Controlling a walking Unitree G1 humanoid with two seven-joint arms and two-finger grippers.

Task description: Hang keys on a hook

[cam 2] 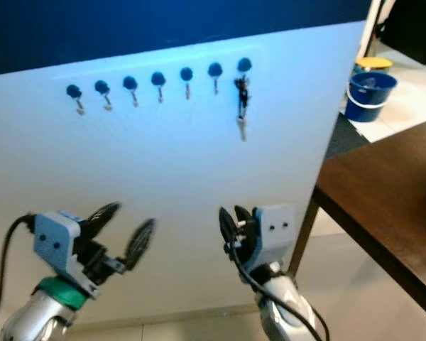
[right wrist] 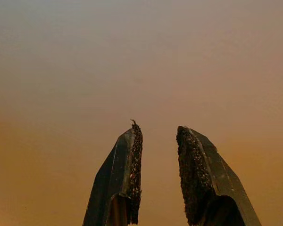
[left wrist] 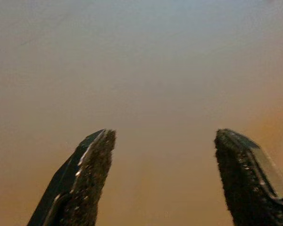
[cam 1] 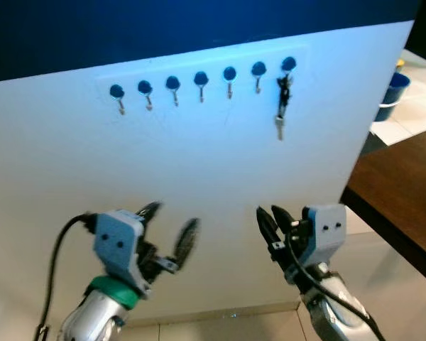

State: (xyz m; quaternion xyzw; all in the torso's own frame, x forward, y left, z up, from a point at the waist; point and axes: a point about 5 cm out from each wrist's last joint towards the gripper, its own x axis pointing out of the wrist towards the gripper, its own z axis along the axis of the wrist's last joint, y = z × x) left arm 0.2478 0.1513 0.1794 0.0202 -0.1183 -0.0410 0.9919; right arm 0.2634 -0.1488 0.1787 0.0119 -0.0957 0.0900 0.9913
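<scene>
We've got a white board (cam 1: 199, 177) in front of us with a row of seven blue-capped hooks (cam 1: 201, 78) along the top, and the keys (cam 1: 282, 106) are hanging off the rightmost hook (cam 1: 288, 65), dangling flat against the board. Down low, our left gripper (cam 1: 169, 227) sits with its two black fingers spread wide apart, while our right gripper (cam 1: 268, 217) has its fingers close together with just a narrow gap, both pointing up at the board. Off to the right there's a dark wooden table (cam 1: 405, 185), and past it a blue bucket (cam 1: 396, 89) on the floor.
</scene>
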